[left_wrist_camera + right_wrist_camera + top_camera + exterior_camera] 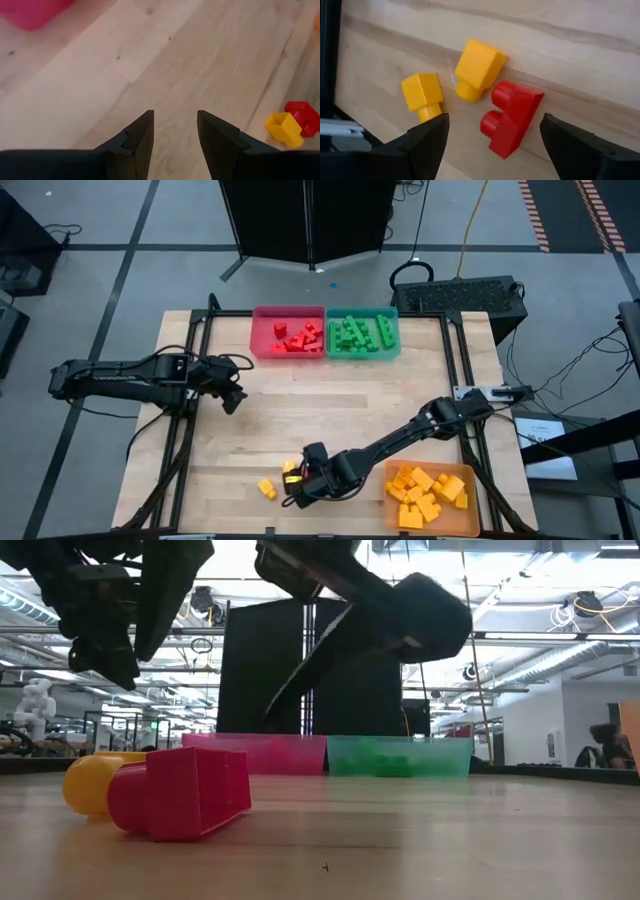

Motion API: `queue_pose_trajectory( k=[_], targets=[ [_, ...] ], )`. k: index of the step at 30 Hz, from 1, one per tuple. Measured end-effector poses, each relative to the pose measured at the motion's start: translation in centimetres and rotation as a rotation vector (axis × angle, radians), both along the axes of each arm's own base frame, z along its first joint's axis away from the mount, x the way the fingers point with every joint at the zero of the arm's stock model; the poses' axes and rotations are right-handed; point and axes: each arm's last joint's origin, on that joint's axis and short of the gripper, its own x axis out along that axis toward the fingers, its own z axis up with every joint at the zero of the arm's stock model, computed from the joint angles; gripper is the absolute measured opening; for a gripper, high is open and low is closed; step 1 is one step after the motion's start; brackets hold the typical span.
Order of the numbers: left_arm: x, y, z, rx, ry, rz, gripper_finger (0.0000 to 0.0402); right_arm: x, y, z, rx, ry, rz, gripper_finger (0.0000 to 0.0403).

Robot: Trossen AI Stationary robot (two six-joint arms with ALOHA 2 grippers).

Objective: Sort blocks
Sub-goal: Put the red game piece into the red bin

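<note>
Three blocks left: right gripper (492, 132) (jaws apart) should centre on red block (512, 117), avoiding yellow neighbours.

Small studded plastic toy bricks lie sorted: red bricks (298, 338) heaped at upper centre, green bricks (361, 335) just right of them, yellow bricks (428, 491) piled at lower right. Three strays lie on their sides at lower centre: one red brick (510, 116) touching a yellow brick (476, 67), another yellow brick (423, 93) just beside.
</note>
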Motion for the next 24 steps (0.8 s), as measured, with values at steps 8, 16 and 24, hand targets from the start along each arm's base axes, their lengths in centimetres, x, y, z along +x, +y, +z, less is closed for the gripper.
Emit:
queue_pose_trajectory(
  k=[8, 16, 24],
  targets=[
    [0.0, 0.0, 0.0, 0.029, 0.001, -0.041, 0.0153, 0.6, 0.5, -2.5, 0.04, 0.009, -0.075, 0.0304],
    [-0.2, 0.0, -0.1, 0.033, 0.025, -0.049, 0.0153, 0.8, 0.3, -4.8, 0.111, 0.096, -0.119, 0.0303],
    [-0.2, 0.0, -0.1, 0.037, 0.024, -0.047, 0.0153, 0.5, -2.0, -5.3, 0.103, 0.25, -0.143, 0.0249]
  ],
)
